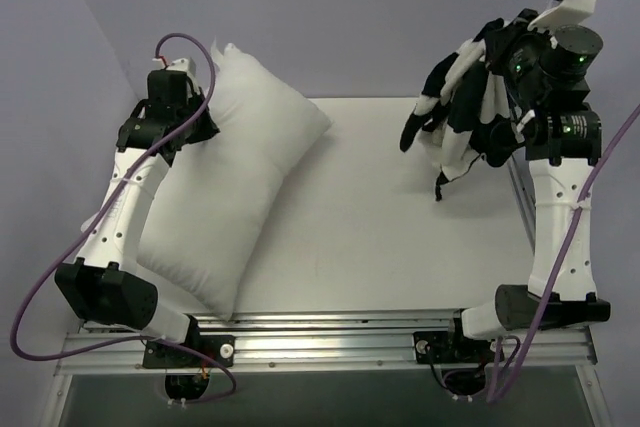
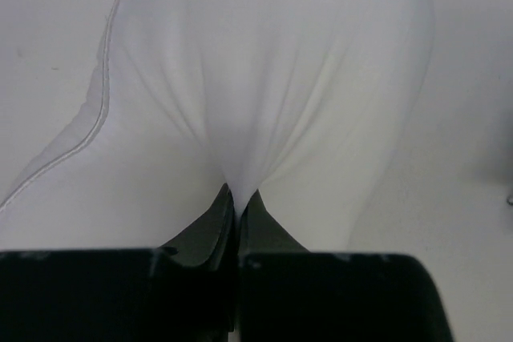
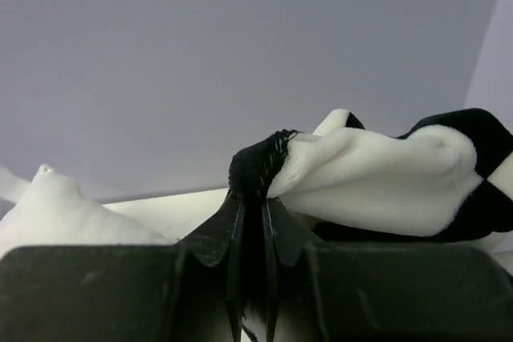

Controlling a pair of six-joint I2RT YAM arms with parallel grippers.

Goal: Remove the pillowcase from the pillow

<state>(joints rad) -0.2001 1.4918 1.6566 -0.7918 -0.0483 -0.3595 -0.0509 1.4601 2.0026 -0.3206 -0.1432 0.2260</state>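
The plain white pillow (image 1: 240,177) lies bare on the left half of the table, its far end raised. My left gripper (image 1: 205,97) is shut on a pinch of the pillow's fabric (image 2: 240,174) at that raised end. The black-and-white checkered pillowcase (image 1: 465,102) hangs bunched in the air at the far right, fully off the pillow. My right gripper (image 1: 515,67) is shut on a black edge of the pillowcase (image 3: 260,167), with white and black folds (image 3: 385,178) hanging below it.
The white table top (image 1: 400,227) stretches between pillow and pillowcase. Lilac walls stand behind and to both sides. A metal rail (image 1: 330,332) runs along the near edge by the arm bases.
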